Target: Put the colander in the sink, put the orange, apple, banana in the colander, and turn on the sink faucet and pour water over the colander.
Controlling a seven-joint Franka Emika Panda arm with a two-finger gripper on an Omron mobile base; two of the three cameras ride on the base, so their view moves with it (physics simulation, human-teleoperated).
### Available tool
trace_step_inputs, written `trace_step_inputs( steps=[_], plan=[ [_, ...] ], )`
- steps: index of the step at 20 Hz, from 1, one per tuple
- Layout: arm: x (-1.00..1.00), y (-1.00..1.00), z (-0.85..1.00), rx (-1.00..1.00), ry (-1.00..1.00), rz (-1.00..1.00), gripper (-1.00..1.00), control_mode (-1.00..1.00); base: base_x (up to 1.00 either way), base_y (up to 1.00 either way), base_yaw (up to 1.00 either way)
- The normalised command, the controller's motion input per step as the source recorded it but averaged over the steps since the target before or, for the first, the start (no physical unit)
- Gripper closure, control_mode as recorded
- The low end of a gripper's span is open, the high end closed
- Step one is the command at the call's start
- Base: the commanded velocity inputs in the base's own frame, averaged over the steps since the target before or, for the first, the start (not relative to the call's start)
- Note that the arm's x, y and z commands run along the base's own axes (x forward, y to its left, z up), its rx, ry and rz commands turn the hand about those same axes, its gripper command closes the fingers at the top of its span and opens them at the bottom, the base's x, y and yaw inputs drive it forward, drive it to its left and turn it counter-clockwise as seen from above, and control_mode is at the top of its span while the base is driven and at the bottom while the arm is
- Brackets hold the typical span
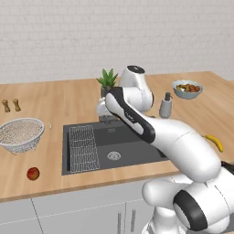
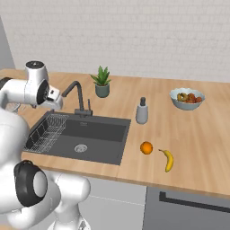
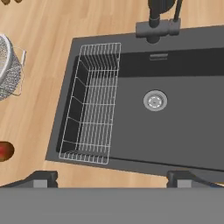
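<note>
Nothing done yet: pincer (image 3: 112, 179) spread wide and empty above the sink (image 3: 175, 131), colander (image 1: 20, 133) and apple (image 1: 33, 173) off to its left on the bench (image 1: 55, 103), orange (image 2: 146, 148) and banana (image 2: 168, 160) far to its right, faucet (image 2: 77, 95) dry.

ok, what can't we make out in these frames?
- Sink faucet: left base view, mostly hidden behind the arm.
- Banana: left base view, partly covered by the arm.
- Apple, colander: hand view, cut off by the left edge.
- Fruit-bowl contents: too small to identify.
</note>
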Motion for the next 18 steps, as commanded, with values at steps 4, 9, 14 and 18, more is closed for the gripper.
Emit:
trace_step_inputs(
  steps=[4, 9, 14, 18],
  plan=[
    [0.22, 0.43, -0.01, 0.0, 0.01, 0.0, -1.0, -1.0, 0.0, 0.0, 0.0],
    [0.13, 0.68, -0.06, 0.0, 0.06, 0.0, -1.0, -1.0, 0.0, 0.0, 0.0],
    [0.05, 0.8, -0.16, -0.01, 0.07, 0.0, -1.0, -1.0, 0.0, 0.0, 0.0],
    [0.08, 0.88, -0.13, -0.02, 0.04, 0.0, -1.0, -1.0, 0.0, 0.0, 0.0]
  ],
)
